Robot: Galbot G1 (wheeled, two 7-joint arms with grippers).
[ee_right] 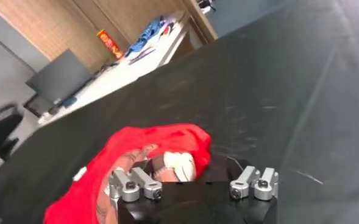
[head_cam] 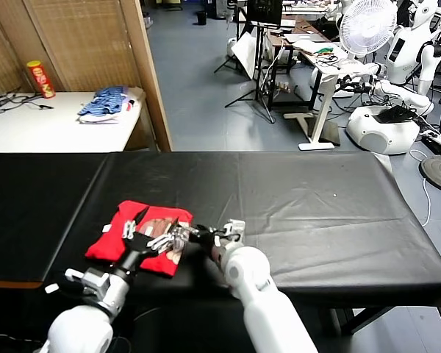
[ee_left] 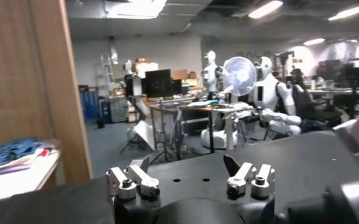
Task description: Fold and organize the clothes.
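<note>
The left gripper [head_cam: 134, 229] stands over the folded red T-shirt [head_cam: 110, 239], fingers spread wide and holding nothing, as its wrist view confirms [ee_left: 190, 179]. The right gripper [head_cam: 182, 237] reaches in from the other side to the shirt's near right corner, where the brown-and-white print shows; its jaws look parted in its wrist view [ee_right: 192, 184], with red cloth just ahead of them, though whether they pinch any fabric cannot be told. The shirt lies in a compact, slightly tilted bundle on the near left part of the black-covered table [head_cam: 316, 206]. Beyond the table's far left corner, a white side table [head_cam: 51, 129] carries a blue-and-white pile of fabric [head_cam: 103, 103] and a red snack canister [head_cam: 40, 79], backed by wooden panels [head_cam: 81, 40]. Further back, a grey-floored lab holds a white fan [head_cam: 367, 26], cluttered desks and parked white robots [head_cam: 397, 103].
</note>
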